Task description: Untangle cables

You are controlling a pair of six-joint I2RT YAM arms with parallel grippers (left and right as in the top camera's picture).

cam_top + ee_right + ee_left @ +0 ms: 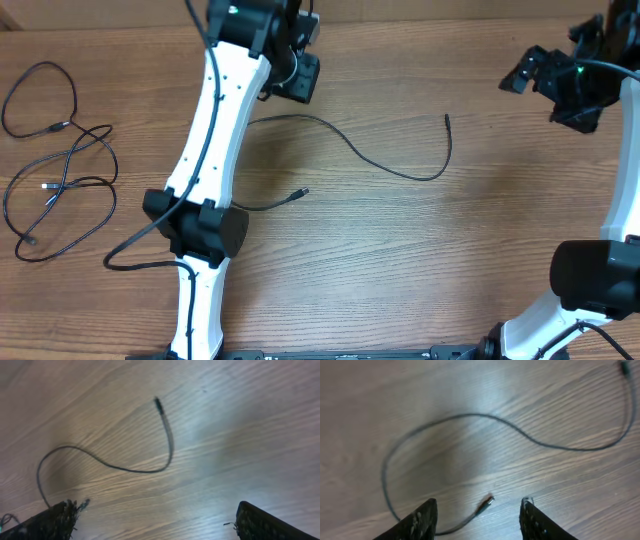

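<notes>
Overhead view: one loose cable [380, 165] lies on the middle of the table [400, 260], well apart from the tangled cables [68, 152] at the left edge. The left gripper [477, 505] and the right gripper [157, 507] both have their jaws apart.

A brown wood-grain table [400, 260] — pale glare on its surface.

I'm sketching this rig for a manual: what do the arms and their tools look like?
The left arm and right arm have white link shells with bulky black joint housings. A black wire runs along the left arm's white shell. A green light shows near the right wrist. The left tool has black fingers.
</notes>
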